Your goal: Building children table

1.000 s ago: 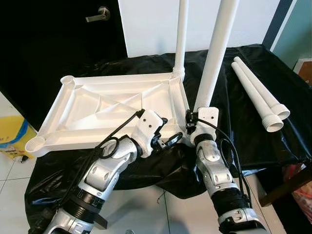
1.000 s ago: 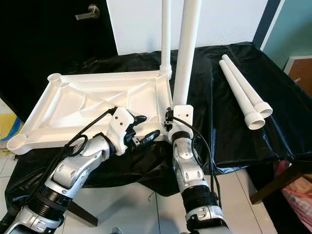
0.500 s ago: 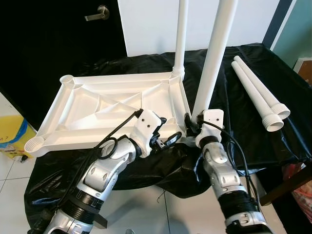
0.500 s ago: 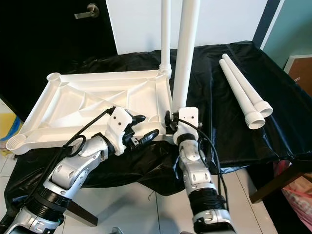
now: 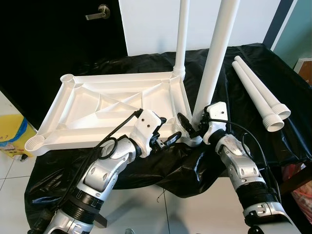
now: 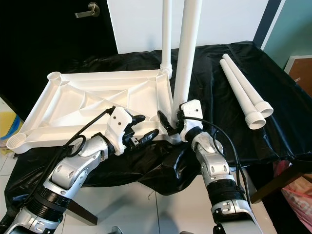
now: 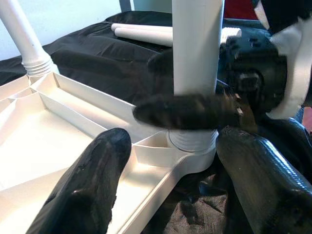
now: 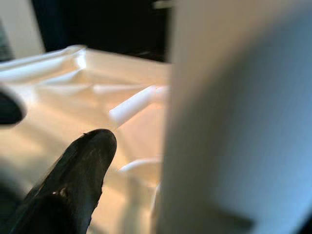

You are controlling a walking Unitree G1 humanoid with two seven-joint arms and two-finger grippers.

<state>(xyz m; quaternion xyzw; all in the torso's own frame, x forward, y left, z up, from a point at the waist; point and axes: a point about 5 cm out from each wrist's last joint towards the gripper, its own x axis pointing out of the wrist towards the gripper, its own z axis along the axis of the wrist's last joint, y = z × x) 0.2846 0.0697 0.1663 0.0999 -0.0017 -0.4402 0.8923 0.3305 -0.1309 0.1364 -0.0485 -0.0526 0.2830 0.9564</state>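
At the near right corner of the upturned white tabletop [image 5: 112, 105], from the head, our right gripper [image 5: 191, 130] is open at the upright leg [image 5: 213, 58], while by the left wrist our left gripper [image 7: 165, 187] hangs spread, ungrasping, beside its socket [image 7: 192, 148].

The upturned tabletop [image 5: 112, 105] is plain white, as are the legs [image 5: 214, 53] standing in it and the two spare legs [image 5: 258, 95] beside it. Beneath the tabletop lies a glossy black sheet [image 5: 234, 122].
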